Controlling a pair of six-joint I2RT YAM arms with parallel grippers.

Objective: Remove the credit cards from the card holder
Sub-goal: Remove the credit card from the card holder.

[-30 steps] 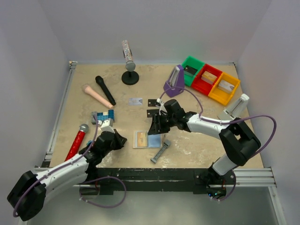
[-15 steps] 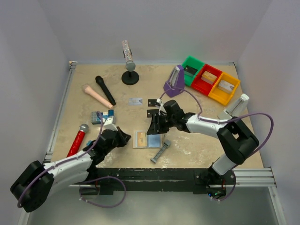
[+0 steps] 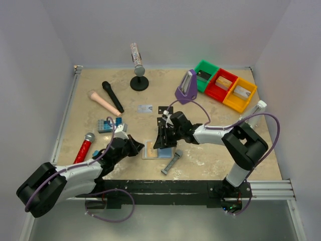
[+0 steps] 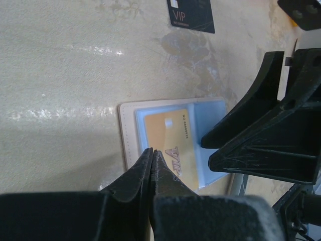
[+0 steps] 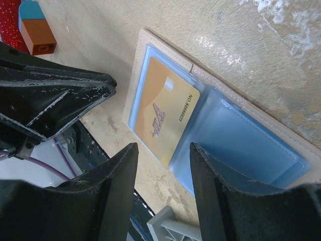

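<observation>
Card holder: it lies opened flat on the table (image 3: 215,155), near the front edge and between the two grippers (image 3: 158,149).
Holder, look: the inside is pale blue with clear pockets on both halves, and a cream stitched border runs around the edge (image 5: 235,135).
Holder, contents: I see one gold card (image 4: 168,143) sitting in the left pocket. It has raised digits along one edge and an embossed logo, and its end pokes out past the pocket mouth. I cannot read anything in the right pocket.
Loose cards: a black card (image 4: 190,15) marked VIP lies flat on the table beyond the holder, well apart from it. A silver-grey card (image 3: 145,108) lies further back, toward the middle of the table.
Left gripper: the fingers are pressed together with nothing between them (image 4: 153,153). In the left wrist view the tip sits over the holder's near edge at the gold card. I cannot tell whether it touches.
Right gripper: the jaws stand apart and grip nothing (image 5: 161,150). It hangs over the holder with the gold card showing in the gap. In the left wrist view its fingers stand over the right half, and I cannot tell if they make contact.
Nearby: a grey metal bar (image 3: 171,163) lies just beside the holder's near right corner.
</observation>
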